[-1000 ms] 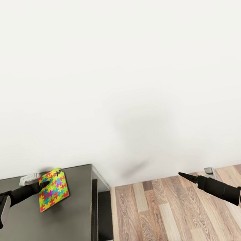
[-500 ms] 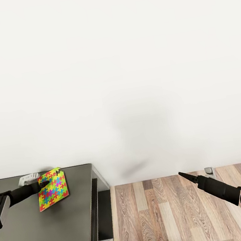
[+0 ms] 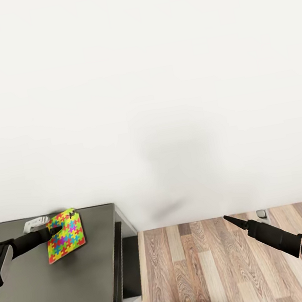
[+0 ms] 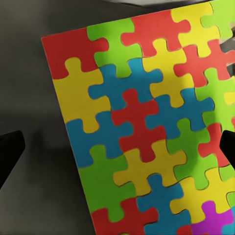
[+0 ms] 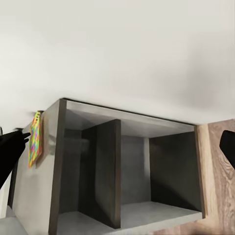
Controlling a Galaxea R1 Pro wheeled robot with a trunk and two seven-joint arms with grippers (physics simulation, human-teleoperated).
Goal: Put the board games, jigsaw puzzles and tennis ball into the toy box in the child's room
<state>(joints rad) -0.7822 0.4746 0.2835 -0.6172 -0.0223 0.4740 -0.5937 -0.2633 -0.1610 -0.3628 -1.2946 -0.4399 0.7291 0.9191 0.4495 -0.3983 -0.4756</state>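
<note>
A jigsaw puzzle (image 3: 65, 235), a thin square of yellow, green, red and blue pieces, hangs tilted just above the dark grey section of the table (image 3: 56, 289). My left gripper (image 3: 60, 226) is open at its upper left part. The left wrist view shows the jigsaw puzzle (image 4: 147, 127) face-on and close, with one dark fingertip (image 4: 228, 147) against it. Far to the right, over the floor, my right gripper (image 3: 227, 218) is open and holds nothing. Its wrist view looks back at the table's side (image 5: 58, 161) and shows the jigsaw puzzle (image 5: 35, 139) edge-on.
A small white object (image 3: 35, 223) lies on the table behind my left gripper. Open shelf compartments (image 5: 132, 171) sit under the table's right end. Wood-plank floor (image 3: 205, 269) stretches to the right, a bare white wall (image 3: 161, 95) stands behind, and a wall socket (image 3: 262, 213) sits low.
The whole picture has shifted up a little, so the camera moved. Both arms and the puzzle keep the same pose.
</note>
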